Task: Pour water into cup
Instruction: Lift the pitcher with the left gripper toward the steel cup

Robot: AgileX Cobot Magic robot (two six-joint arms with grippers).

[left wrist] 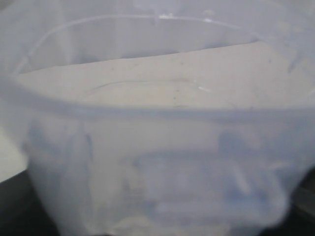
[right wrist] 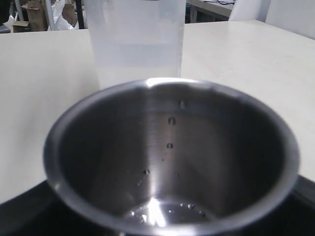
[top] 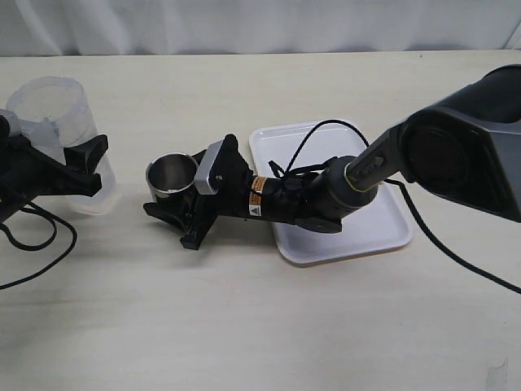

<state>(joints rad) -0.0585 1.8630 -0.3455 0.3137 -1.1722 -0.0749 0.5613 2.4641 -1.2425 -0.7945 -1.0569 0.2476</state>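
A pale wood-grain counter [top: 260,326] is running back to a white curtain [top: 244,24] hanging along its far edge.

The right end effector [top: 181,195] is lying low over the middle of the counter, its jaws pressing on either side of the steel cup [top: 163,189], which is standing upright with its mouth facing up. In the right wrist view the cup [right wrist: 123,162] is filling the frame, and beads of water [right wrist: 170,145] are clinging to its inner wall, with a thin glint at the bottom.

The left end effector [top: 96,167] is gripping the see-through plastic beaker [top: 57,106], one black finger crossing its front. The beaker is standing upright toward the counter's left side, nearer the far edge than the cup is. The left wrist view is showing little but the beaker's cloudy wall [left wrist: 157,162], and how much water it is holding cannot be told.

The pour is turning on one relation: the beaker is sitting well apart from the cup, off toward the left edge, so its rim is not yet over the cup's mouth. The left arm is the one carrying the pouring vessel, so it probably needs to travel toward the middle and tip.

Nothing is standing between the two. A white tray [top: 383,220] is lying beyond the cup toward the right edge, under the right arm, with a black cable [top: 301,155] looping over it.
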